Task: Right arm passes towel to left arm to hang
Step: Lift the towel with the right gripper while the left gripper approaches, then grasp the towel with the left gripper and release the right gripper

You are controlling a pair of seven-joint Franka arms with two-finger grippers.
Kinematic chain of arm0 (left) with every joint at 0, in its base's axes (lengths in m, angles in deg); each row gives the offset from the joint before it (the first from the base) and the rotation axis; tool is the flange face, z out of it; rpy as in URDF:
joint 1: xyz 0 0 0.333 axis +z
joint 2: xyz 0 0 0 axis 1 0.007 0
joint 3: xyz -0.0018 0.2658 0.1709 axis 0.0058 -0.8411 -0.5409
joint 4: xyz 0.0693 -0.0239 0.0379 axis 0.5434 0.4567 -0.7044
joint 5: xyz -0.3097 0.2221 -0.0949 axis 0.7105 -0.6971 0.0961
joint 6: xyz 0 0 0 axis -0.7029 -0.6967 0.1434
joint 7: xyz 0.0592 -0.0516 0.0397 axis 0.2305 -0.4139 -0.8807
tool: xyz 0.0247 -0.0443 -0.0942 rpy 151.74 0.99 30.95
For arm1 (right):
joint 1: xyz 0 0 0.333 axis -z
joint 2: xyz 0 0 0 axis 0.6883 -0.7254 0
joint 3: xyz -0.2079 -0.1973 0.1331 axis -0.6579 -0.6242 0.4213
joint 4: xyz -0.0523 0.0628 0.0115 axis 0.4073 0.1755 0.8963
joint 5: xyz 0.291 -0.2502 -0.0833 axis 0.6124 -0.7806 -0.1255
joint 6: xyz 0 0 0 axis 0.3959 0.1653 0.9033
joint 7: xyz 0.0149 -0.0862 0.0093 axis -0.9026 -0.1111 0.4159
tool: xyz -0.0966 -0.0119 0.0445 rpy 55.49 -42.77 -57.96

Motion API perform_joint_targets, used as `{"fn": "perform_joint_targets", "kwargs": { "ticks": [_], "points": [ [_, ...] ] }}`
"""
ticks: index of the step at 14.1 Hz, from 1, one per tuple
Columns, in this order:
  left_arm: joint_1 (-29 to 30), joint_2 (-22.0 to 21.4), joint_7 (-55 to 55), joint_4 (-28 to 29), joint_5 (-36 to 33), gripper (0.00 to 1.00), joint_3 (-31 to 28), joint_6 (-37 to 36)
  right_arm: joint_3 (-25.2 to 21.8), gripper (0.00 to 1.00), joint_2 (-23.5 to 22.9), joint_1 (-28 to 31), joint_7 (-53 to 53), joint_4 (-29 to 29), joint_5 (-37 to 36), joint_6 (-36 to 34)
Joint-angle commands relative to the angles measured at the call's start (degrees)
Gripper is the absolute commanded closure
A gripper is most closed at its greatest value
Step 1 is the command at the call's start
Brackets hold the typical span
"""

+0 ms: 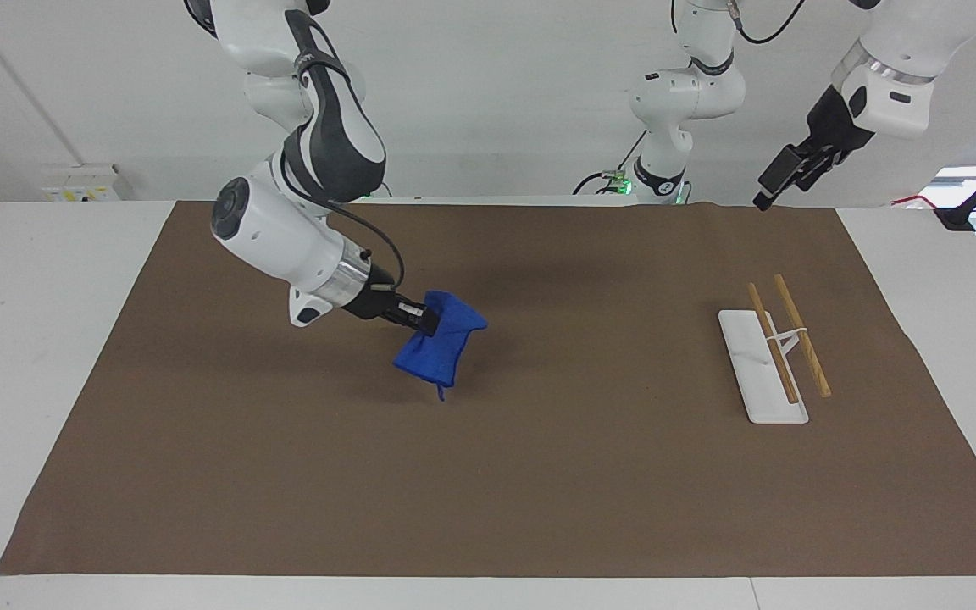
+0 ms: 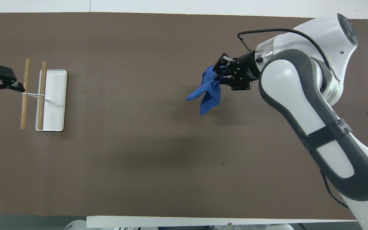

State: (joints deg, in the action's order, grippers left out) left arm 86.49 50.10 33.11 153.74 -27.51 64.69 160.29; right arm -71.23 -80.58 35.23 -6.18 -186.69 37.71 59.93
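The royal-blue towel (image 1: 441, 352) hangs bunched from my right gripper (image 1: 426, 321), which is shut on its upper corner and holds it above the brown mat, toward the middle of the table. In the overhead view the towel (image 2: 208, 94) droops below the right gripper (image 2: 219, 72). My left gripper (image 1: 772, 191) is raised in the air at the left arm's end, open and empty; from overhead the left gripper (image 2: 2, 99) shows beside the rack's wooden rods.
A white rack base (image 1: 751, 373) with two wooden rods (image 1: 801, 335) stands on the mat at the left arm's end; it also shows in the overhead view (image 2: 56, 108). The brown mat (image 1: 539, 474) covers most of the table.
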Motion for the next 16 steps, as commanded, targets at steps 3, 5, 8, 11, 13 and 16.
{"fn": "perform_joint_targets", "kwargs": {
  "ticks": [3,5,8,11,13,16],
  "points": [
    [-10.15,2.57,-25.83,9.06,0.86,0.00,-0.26,20.97,-0.04,1.00,-0.77,-6.22,8.97,1.28,6.58,6.34],
    [-13.13,4.86,-33.41,9.06,0.86,0.00,-0.26,23.79,-0.04,1.00,-0.85,-10.00,14.07,1.20,6.94,9.41],
    [-16.21,7.85,-38.00,9.06,0.86,0.00,-0.35,26.08,-0.04,1.00,-1.03,-13.09,19.09,1.28,7.90,11.62],
    [-18.32,8.83,-38.54,12.12,0.86,0.02,-0.35,25.30,-0.04,1.00,-1.12,-13.79,20.68,1.72,8.08,11.63],
    [-18.33,8.47,-38.45,14.06,0.86,0.07,-0.35,25.74,-0.04,1.00,-1.29,-14.14,21.04,2.25,8.08,11.63],
    [-18.42,8.30,-39.94,14.86,0.86,0.24,-0.26,26.18,-0.04,1.00,-1.38,-14.15,21.04,2.43,7.99,11.63]
  ]
}}
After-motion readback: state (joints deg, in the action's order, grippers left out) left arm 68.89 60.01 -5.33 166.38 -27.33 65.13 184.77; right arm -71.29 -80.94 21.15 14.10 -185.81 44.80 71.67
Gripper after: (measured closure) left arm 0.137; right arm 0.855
